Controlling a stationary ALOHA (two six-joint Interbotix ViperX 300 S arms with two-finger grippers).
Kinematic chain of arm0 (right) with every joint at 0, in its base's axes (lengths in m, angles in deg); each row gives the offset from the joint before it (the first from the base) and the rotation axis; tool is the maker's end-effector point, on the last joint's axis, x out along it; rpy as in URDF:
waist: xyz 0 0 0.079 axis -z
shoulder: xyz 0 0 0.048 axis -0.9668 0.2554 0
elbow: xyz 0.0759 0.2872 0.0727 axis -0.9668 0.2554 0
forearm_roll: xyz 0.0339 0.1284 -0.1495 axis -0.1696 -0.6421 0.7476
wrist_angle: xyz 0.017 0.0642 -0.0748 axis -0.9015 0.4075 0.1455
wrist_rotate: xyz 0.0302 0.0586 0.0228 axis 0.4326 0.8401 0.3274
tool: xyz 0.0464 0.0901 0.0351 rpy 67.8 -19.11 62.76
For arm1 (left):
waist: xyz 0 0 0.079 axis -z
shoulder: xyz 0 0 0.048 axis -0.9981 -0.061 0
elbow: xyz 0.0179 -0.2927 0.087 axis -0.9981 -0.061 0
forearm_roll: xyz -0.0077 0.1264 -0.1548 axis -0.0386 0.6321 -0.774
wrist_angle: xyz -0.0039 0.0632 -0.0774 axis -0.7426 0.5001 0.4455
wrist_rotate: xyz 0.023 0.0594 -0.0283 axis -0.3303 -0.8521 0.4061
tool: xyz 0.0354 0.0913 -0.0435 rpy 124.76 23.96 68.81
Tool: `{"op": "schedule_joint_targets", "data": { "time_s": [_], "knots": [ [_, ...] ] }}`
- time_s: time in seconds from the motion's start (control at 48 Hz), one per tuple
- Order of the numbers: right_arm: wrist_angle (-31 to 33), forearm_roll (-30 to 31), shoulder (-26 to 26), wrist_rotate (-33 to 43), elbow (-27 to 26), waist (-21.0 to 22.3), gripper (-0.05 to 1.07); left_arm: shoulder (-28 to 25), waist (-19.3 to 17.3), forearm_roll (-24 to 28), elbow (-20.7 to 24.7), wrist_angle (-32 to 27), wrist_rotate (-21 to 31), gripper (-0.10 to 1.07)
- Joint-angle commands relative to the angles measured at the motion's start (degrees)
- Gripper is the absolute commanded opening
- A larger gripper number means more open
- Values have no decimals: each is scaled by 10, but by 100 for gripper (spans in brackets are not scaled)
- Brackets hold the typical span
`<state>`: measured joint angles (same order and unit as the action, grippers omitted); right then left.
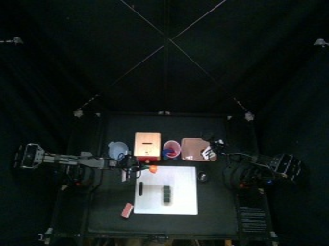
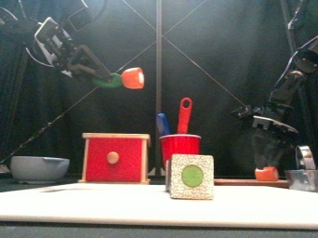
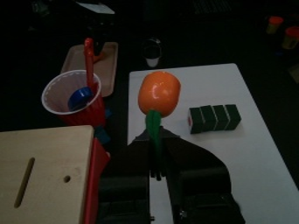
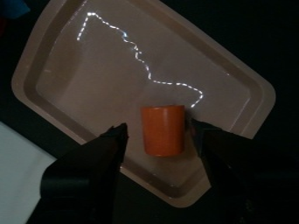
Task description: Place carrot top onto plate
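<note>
right pincer (image 4: 162, 147) spread wide over carrot stub (image 4: 163, 129) on tan tray (image 4: 82, 70) | left pincer (image 3: 163, 166) grips carrot top (image 3: 159, 90) aloft | I risk dropping it short, on tabletop (image 3: 233, 96)

I see the small black table (image 1: 103, 207) carrying a white mat (image 1: 174, 197), a red box (image 2: 115, 157), a red cup (image 2: 181, 147), a grey bowl (image 2: 39, 168) and the pinkish plate (image 4: 82, 79).

The carrot stub (image 4: 163, 129) lies on the plate (image 4: 70, 61); the cup (image 2: 180, 146) stands left of the plate.
</note>
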<state>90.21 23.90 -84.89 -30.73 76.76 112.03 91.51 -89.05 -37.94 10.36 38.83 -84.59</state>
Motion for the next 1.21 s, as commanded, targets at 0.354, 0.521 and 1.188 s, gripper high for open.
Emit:
{"op": "schedule_joint_targets", "data": {
  "time_s": [0.354, 0.521, 1.188],
  "knots": [
    [-5, -5, -68, 2, -4, -1, 99, -37, -15, 1, 54, 50, -1, 45],
    [-6, -8, -99, 2, 6, -1, 99, -84, -28, 0, 116, 53, -1, 45],
    [-36, -18, -113, 1, 29, -4, 99, -352, -112, -18, 441, -58, 1, 45]
  ]
}}
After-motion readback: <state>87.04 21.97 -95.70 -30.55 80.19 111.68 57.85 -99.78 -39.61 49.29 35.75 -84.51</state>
